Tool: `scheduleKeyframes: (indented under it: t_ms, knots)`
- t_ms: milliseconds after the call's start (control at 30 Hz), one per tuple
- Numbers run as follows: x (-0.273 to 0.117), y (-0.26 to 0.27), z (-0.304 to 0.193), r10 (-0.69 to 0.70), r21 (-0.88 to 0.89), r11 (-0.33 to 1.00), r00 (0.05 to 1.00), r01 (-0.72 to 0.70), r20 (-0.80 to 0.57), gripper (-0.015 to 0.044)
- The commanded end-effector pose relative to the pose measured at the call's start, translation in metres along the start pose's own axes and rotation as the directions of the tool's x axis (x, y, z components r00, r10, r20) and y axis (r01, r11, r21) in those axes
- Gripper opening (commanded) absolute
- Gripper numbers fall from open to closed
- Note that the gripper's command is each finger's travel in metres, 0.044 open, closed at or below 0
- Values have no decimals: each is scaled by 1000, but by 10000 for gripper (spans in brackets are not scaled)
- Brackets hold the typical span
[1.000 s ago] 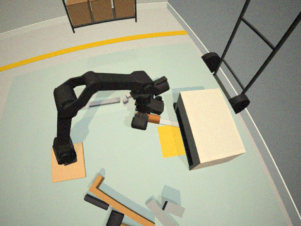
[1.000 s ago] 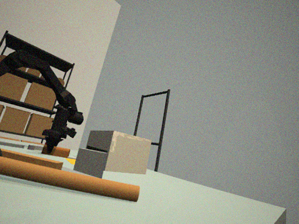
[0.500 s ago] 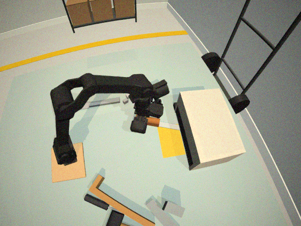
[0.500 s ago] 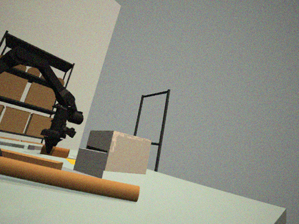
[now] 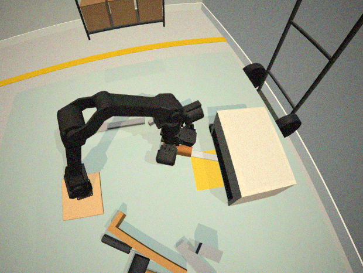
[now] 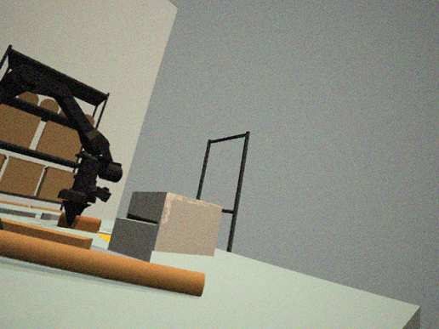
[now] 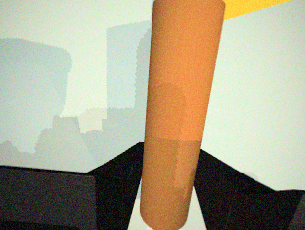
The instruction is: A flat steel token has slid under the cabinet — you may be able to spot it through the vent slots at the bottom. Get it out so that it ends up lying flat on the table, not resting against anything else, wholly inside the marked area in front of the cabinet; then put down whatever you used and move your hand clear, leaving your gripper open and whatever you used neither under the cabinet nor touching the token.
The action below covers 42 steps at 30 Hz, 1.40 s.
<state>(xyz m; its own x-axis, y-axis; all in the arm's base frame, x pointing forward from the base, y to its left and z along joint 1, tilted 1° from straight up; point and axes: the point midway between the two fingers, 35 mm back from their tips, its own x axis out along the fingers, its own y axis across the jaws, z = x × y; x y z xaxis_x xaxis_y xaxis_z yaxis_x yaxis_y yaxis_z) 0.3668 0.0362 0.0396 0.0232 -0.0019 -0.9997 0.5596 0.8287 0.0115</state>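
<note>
One orange-handled tool [image 5: 184, 150] [image 6: 87, 224] [image 7: 166, 150] pinched in gripper [image 5: 175, 148] [image 6: 69, 222] [image 7: 169, 169], pale blade reaching cabinet [image 5: 258, 152] [image 6: 188, 226] front. Token not visible, presumably still underneath. Left: raking token into yellow area [image 5: 206, 173] [image 6: 104, 237] [image 7: 253, 7], setting tool down, backing off open.

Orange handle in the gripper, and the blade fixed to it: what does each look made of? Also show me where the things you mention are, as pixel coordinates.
Handle [image 5: 184, 150] [image 6: 88, 224] [image 7: 180, 84]: perhaps painted wood or plastic, smooth and satin, with soft shading.
Blade [image 5: 204, 155]: possibly metal, judging by its plain pale-grey face.
</note>
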Motion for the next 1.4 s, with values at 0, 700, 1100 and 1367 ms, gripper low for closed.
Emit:
scheduleKeyframes:
  t_ms: [0,700,1100,1367]
  knots:
    - [1,-8,2,-11,4,1000,1000,11,5,0]
    - [1,-24,2,-13,4,1000,1000,13,6,0]
    - [1,-23,-10,-12,4,1000,1000,12,5,0]
    - [1,-22,-20,-12,4,1000,1000,12,4,0]
